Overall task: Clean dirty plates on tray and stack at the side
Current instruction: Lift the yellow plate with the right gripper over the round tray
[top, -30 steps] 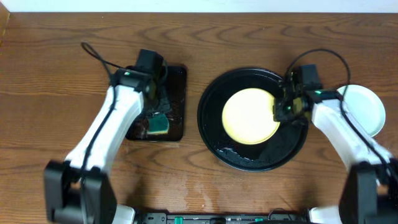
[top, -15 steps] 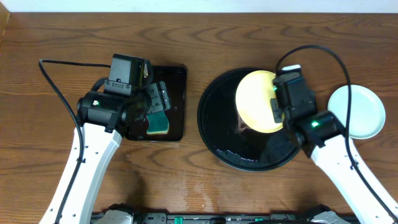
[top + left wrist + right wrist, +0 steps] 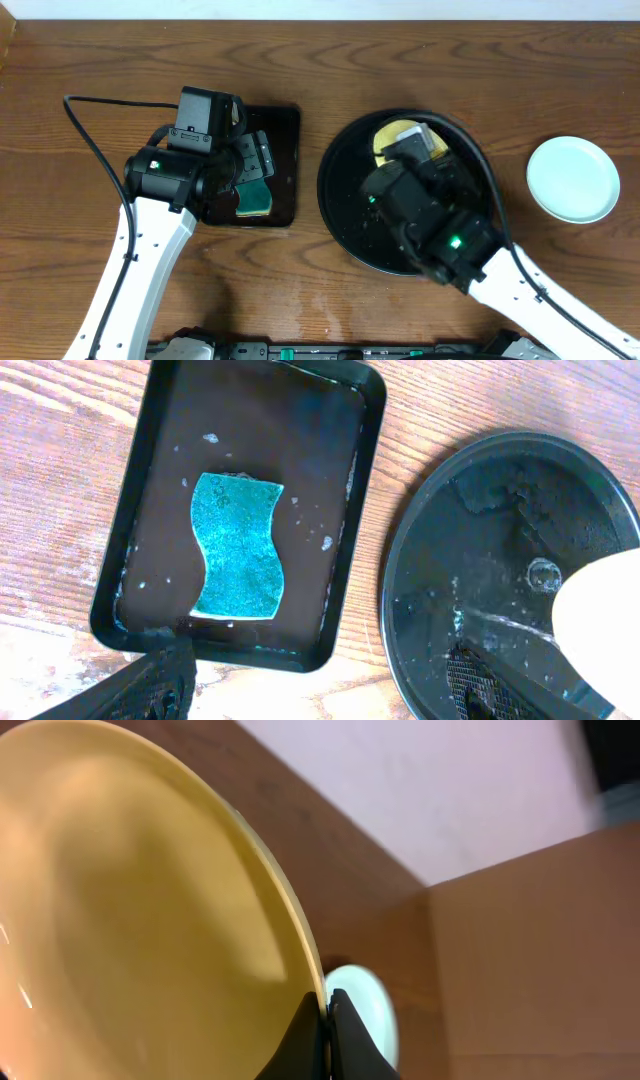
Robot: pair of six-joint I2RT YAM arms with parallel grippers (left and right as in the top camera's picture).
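My right gripper (image 3: pixel 328 1020) is shut on the rim of the pale yellow plate (image 3: pixel 150 920), which it holds lifted and tipped on edge. In the overhead view that plate (image 3: pixel 398 134) shows above the round black tray (image 3: pixel 340 195), mostly hidden by the raised right arm (image 3: pixel 430 215). A mint-green plate (image 3: pixel 573 178) lies on the table to the right, also seen behind the right fingers as a pale disc (image 3: pixel 368 1010). My left gripper (image 3: pixel 320 695) stands open over the rectangular tray, empty, above a teal sponge (image 3: pixel 237 545).
The small rectangular black tray (image 3: pixel 285 125) holds the sponge (image 3: pixel 255 200) and sits left of the round tray (image 3: pixel 480 560), which is wet. A pale wall and a brown cardboard panel (image 3: pixel 540 960) rise beyond the table in the right wrist view.
The right arm has lifted the yellow plate off the round tray and tipped it on edge, rising toward the camera. The left gripper rose off the sponge and opened wider, then held still.
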